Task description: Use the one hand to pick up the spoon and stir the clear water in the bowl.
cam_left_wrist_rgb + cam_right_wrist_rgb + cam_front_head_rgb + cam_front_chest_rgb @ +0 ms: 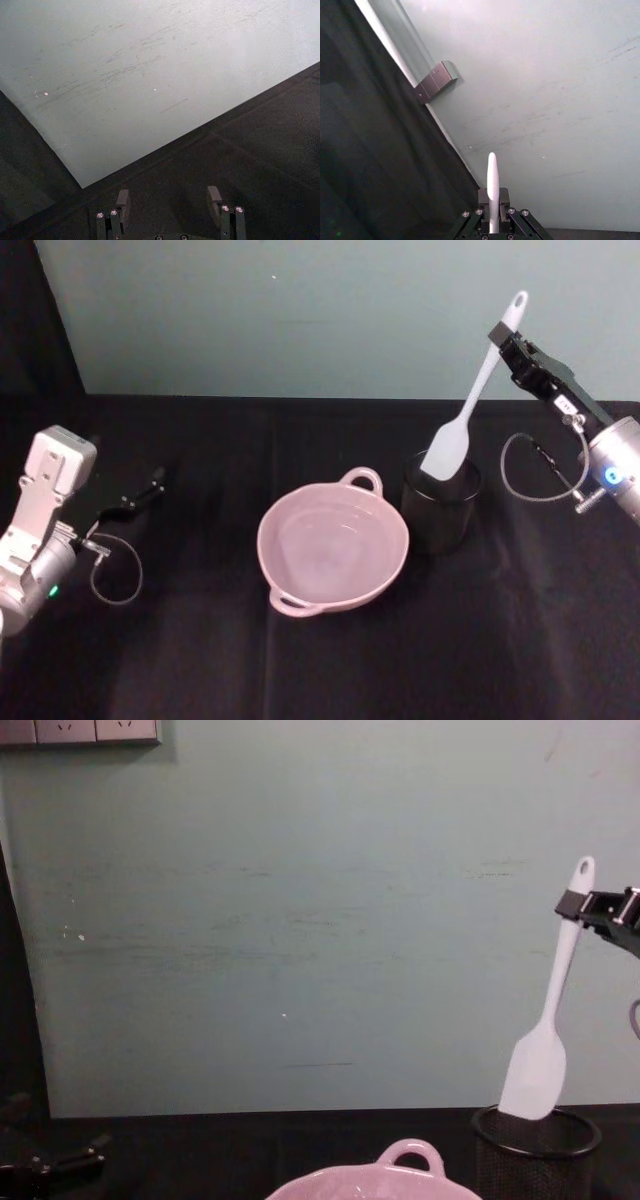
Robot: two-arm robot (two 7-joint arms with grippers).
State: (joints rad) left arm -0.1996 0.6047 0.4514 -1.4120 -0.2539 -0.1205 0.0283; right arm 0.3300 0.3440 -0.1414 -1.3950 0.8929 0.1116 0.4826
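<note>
My right gripper is shut on the upper handle of the white spoon, holding it tilted in the air. The spoon's broad head hangs just above the rim of the black mesh cup. In the right wrist view the spoon handle stands clamped between the fingers. The pale pink bowl with clear water sits at the table's middle, left of the cup. My left gripper rests open low at the far left, well away from the bowl; its fingers show apart with nothing between them.
The table is covered in black cloth. A pale green wall stands close behind it. The mesh cup stands right beside the bowl. A cable loop hangs from the right wrist.
</note>
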